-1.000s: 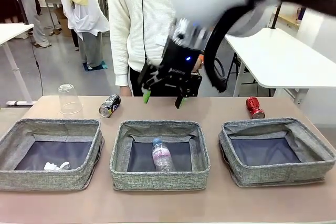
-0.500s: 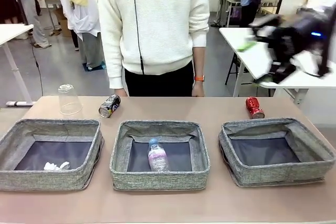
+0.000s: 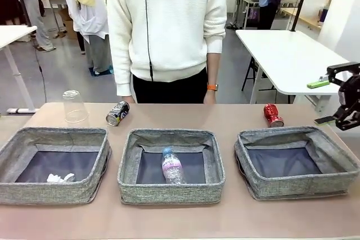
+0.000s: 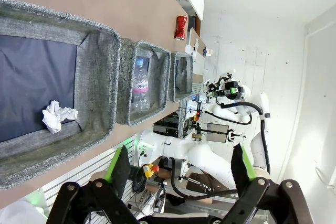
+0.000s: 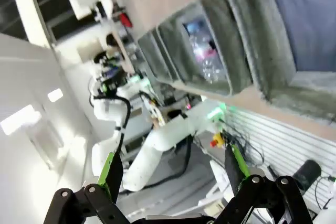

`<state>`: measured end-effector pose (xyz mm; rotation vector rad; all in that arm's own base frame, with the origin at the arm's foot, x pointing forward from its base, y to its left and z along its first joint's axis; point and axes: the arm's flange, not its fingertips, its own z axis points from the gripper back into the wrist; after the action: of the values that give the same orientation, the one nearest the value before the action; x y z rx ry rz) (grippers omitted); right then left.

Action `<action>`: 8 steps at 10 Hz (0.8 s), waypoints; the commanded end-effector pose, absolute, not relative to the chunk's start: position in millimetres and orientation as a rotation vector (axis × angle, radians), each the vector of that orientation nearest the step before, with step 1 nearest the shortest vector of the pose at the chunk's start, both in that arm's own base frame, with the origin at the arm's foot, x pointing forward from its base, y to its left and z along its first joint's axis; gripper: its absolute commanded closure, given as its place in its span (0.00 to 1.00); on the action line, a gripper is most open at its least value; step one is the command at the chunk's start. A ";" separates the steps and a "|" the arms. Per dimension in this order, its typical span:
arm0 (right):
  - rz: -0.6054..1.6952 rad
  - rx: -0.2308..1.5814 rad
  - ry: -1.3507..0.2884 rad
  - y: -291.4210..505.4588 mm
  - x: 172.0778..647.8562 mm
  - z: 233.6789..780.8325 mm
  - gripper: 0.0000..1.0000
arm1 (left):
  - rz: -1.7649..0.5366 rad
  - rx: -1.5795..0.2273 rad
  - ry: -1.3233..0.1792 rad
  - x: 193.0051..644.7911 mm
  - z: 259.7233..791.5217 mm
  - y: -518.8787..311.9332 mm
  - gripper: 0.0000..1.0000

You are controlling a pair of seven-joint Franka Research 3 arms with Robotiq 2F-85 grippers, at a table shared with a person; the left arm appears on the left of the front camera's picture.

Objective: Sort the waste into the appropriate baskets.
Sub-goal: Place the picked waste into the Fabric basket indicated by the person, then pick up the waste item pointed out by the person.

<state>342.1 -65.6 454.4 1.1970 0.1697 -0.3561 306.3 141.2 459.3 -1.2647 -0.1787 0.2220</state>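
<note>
R gripper (image 3: 322, 102), fingers spread & empty, has pulled back to the table (image 3: 225, 115) edge, leaving the plastic bottle (image 3: 172, 166) in the mid basket (image 3: 171, 134); L gripper (image 4: 178, 166) also spread; plastic cup (image 3: 73, 106), black-silver can (image 3: 117, 113) & red can (image 3: 273, 114) are unsorted.

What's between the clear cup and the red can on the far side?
Front view: the black-silver can on its side, close to the clear cup; then bare table up to the red can.
</note>
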 end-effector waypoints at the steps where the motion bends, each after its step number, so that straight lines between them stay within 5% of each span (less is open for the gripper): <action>1: -0.317 1.181 0.220 -55.1 347.4 466.9 0.00 | 0.207 -1.281 -0.193 306.7 460.1 141.5 0.00; 8: -0.317 1.181 0.220 -55.1 347.4 466.9 0.00 | 0.207 -1.281 -0.193 306.7 460.1 141.5 0.00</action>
<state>344.6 -53.2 462.0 1.1856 0.2012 -0.3113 306.3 141.2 459.2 -1.2648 -0.1784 0.2222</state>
